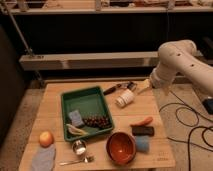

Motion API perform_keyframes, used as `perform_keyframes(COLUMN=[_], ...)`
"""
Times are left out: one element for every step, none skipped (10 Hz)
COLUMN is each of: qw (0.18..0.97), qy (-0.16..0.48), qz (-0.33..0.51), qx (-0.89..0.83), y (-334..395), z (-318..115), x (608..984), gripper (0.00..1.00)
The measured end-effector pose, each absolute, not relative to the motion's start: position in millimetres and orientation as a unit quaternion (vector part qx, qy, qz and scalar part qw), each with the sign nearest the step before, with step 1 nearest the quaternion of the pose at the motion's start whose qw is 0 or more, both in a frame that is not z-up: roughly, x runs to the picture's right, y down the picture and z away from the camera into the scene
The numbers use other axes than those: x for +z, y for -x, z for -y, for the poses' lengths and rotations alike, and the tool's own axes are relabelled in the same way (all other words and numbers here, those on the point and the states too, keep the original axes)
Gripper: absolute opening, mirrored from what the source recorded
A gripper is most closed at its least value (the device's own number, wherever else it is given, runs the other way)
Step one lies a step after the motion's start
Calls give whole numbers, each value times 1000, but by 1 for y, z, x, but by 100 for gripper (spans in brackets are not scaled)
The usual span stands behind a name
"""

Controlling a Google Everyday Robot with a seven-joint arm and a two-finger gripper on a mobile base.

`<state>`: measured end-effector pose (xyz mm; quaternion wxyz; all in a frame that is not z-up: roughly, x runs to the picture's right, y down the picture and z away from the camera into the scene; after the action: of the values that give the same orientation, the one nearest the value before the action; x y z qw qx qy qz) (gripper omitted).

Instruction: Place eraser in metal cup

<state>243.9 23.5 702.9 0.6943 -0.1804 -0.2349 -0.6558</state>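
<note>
Starting nearest, note the metal cup [79,147] at the front edge of the table [52,100], left of the bowl [121,148]. Find the eraser [142,130] right of that bowl, flat, long axis running across the view. Farther back, see the end effector [120,88] spread wide and empty, well apart from the eraser, likely needing a reach toward the front edge.

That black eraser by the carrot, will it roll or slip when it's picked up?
The eraser lies flat and blocky, so it probably won't roll or tip. It looks small, so likely light, and should hold its shape. The carrot and blue sponge sit close, which may crowd a grasp. The gripper is near the table's far edge.
</note>
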Motion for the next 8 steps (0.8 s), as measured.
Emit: perform_keyframes(qw=[690,688,686,686,684,683,683,681], qy=[171,164,156,151,151,152,152,151], qz=[245,251,257,263,267,270,270,271], qx=[-660,-661,-662,-662,-662,-661,-662,-663], y=[-249,-254,-261,-269,-272,-274,-274,-271], z=[-38,-49,-64,-81,-93,-101,-100,-99], x=[691,681,666,651,641,636,636,637], gripper=[80,80,80,80,80,80,80,80])
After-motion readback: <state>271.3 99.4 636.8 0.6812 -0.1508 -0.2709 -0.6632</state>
